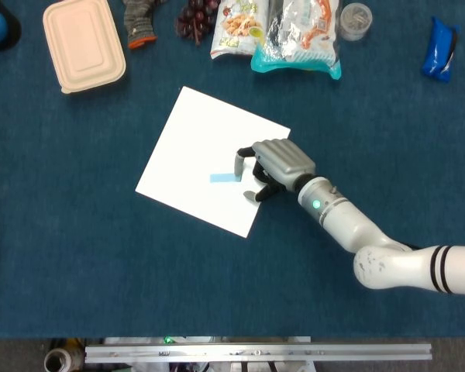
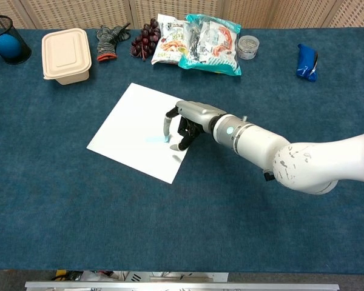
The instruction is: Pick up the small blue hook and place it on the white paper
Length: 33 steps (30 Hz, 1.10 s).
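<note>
Blue hook (image 1: pixel 224 178): small, pale blue, lying flat on the white paper (image 1: pixel 194 139), in its right half and clear of the edges; nothing grips it.
White paper: one sheet turned at an angle on the blue table cloth (image 1: pixel 101 263), a corner pointing toward the far side.
Right hand (image 1: pixel 273 164): just right of the hook, above the paper's right edge; its fingers (image 1: pixel 239 162) are curled downward but spread, holding nothing. In the head view no white paper shows between the nearest fingertip and the hook's right end.
Right arm (image 1: pixel 356 236): white, reaching in from the lower right, with a green light near the wrist.
Left hand: shown in neither view.
Far edge, left: a black mesh cup (image 2: pixel 5 37) with a blue ball inside, then a beige lidded box (image 1: pixel 84 43).
Far edge, middle: a grey glove (image 1: pixel 139 20) with an orange cuff, a bunch of dark grapes (image 1: pixel 195 17), and two snack bags (image 1: pixel 283 32) overlapping each other.
Far edge, right: a small clear round tub (image 1: pixel 355 20), and well apart from it a blue packet (image 1: pixel 439 49).
</note>
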Motion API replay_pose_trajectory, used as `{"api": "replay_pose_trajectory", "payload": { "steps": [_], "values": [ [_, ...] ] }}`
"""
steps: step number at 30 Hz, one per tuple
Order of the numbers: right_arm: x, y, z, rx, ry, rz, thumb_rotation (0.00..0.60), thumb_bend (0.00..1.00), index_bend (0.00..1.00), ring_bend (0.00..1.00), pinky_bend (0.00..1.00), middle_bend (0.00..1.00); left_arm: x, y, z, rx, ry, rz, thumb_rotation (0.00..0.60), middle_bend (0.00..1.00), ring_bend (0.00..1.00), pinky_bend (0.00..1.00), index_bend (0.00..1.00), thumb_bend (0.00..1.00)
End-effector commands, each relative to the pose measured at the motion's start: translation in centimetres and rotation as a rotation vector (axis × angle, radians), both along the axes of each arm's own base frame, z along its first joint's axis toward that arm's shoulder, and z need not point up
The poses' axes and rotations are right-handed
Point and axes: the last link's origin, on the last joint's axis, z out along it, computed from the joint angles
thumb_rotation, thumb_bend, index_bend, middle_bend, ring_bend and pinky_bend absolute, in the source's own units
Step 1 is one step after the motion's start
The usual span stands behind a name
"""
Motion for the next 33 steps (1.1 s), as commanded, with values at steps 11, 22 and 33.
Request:
{"api": "replay_pose_trajectory", "payload": {
  "steps": [11,22,33],
  "values": [
    [0.7,-1.2,2.2,-0.023,0.137,0.171,0.6,0.68,0.47,1.0,1.0,1.0,0.1,-0.1,0.0,0.0,-0.001,-0.001,0.6,0.27,0.29,0.19,0.28,0.36],
    [1.1,-0.9,2.4,-0.013,0.175,0.223,0.6,0.84,0.47,1.0,1.0,1.0,0.2,-0.1,0.1,0.002,-0.001,-0.005,0.6,0.27,0.29,0.19,0.28,0.36],
    [0.5,-0.6,2.2,-0.01,0.239,0.245,0.6,0.85,0.47,1.0,1.0,1.0,0.1,-0.4,0.0,-0.001,-0.002,-0.003,0.6,0.27,0.29,0.19,0.28,0.36]
  ]
}}
